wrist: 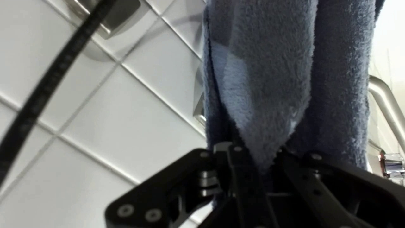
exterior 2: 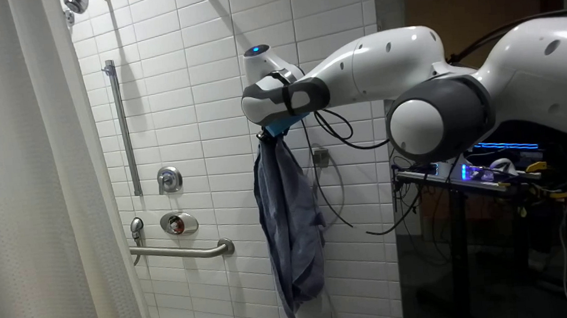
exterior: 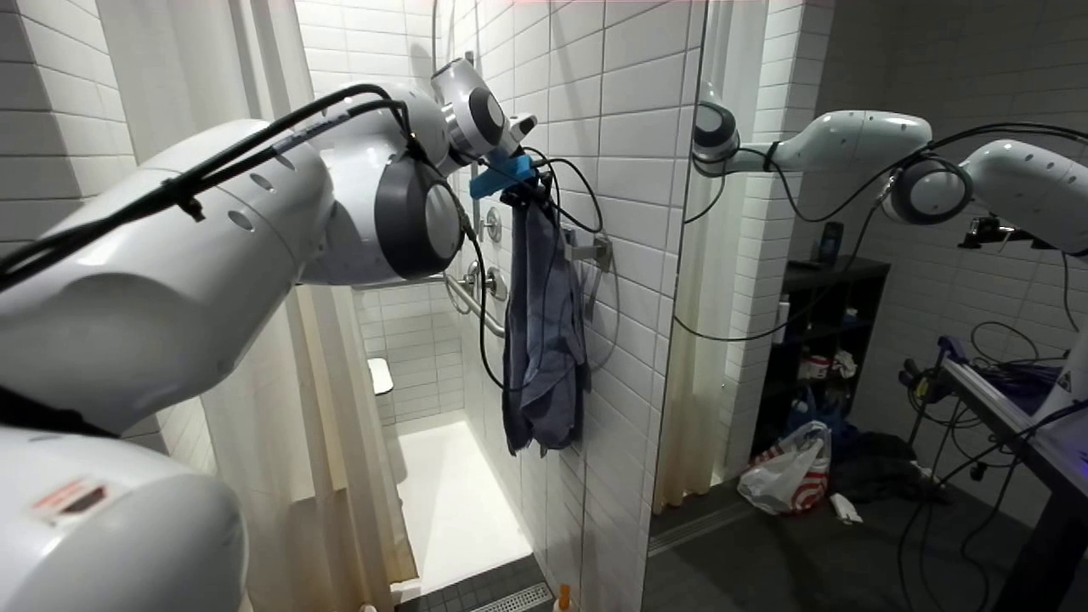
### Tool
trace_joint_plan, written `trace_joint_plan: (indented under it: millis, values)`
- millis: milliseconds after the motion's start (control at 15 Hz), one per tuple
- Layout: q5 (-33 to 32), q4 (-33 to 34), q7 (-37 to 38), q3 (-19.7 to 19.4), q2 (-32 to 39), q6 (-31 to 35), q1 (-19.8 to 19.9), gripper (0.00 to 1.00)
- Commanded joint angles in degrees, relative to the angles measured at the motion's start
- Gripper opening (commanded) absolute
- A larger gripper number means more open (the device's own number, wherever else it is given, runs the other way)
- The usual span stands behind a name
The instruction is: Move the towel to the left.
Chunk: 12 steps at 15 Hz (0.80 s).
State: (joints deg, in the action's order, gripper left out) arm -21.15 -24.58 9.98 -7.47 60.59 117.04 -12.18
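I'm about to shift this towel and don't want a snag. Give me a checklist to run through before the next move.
1. Is the gripper holding the towel? Ok; the wrist view shows a fold pinched in it.
2. Is the towel off the metal bracket? Ok; a gap shows in the wrist view.
3. Is the towel apart from the grab bar? Ok; a gap shows in an exterior view.
4. Is the black cable clear of the towel? Cannot tell; cabling overlaps it in an exterior view.
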Motion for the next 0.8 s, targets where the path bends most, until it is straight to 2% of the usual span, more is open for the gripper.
trace_joint_plan:
  millis: [0, 67, 600, 667, 733]
  values:
    - [3.60, 4.98, -3.58, 0.47, 2.06, -4.90, 0.72, 0.02]
    - [2.89, -2.20, -2.92, 1.61, -2.12, -3.08, 0.87, 0.02]
    - [0.42, -1.05, -1.00, -2.05, -0.62, -0.88, 1.26, 0.02]
    - [1.49, 6.07, -2.17, -3.03, 3.52, -3.55, 1.55, 0.02]
    - [0.25, -1.02, -1.08, -2.73, -0.44, -0.79, 1.19, 0.02]
